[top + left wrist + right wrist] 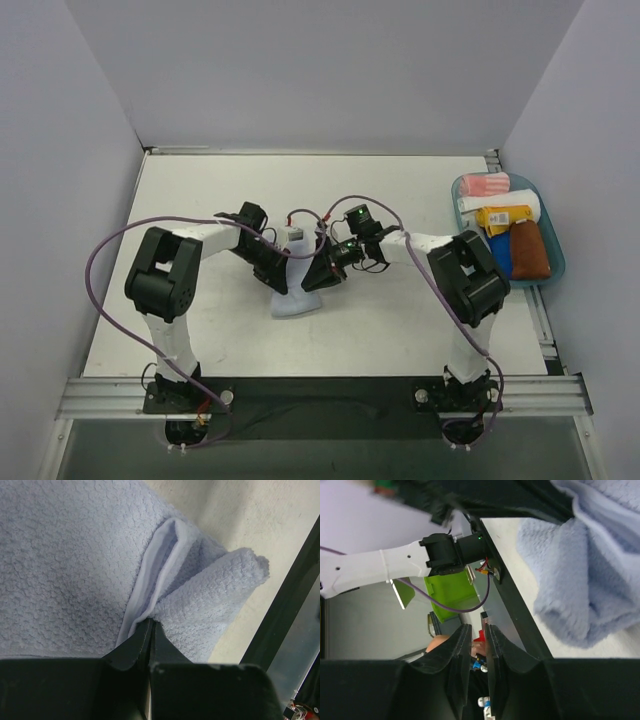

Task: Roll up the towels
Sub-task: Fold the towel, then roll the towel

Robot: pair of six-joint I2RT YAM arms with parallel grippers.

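Top view: light-blue towel [297, 303] lies at centre, where the two arms meet; rust-brown towel [530, 250] sits in the tray [558, 262] at 3 o'clock.
Left wrist: left gripper [151, 625] is clamped on the blue hem, with a folded flap at 2 o'clock.
Right wrist: right gripper [479, 630] is narrowly parted and empty; the towel is at 2 o'clock.
Handling: light, limp, grippy terry; likely best pinched at the hem corners.

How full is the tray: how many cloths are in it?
5: pink-striped cloth farthest, white roll next, yellow cloth after, then blue cloth and brown towel side by side nearest. More may hide underneath.
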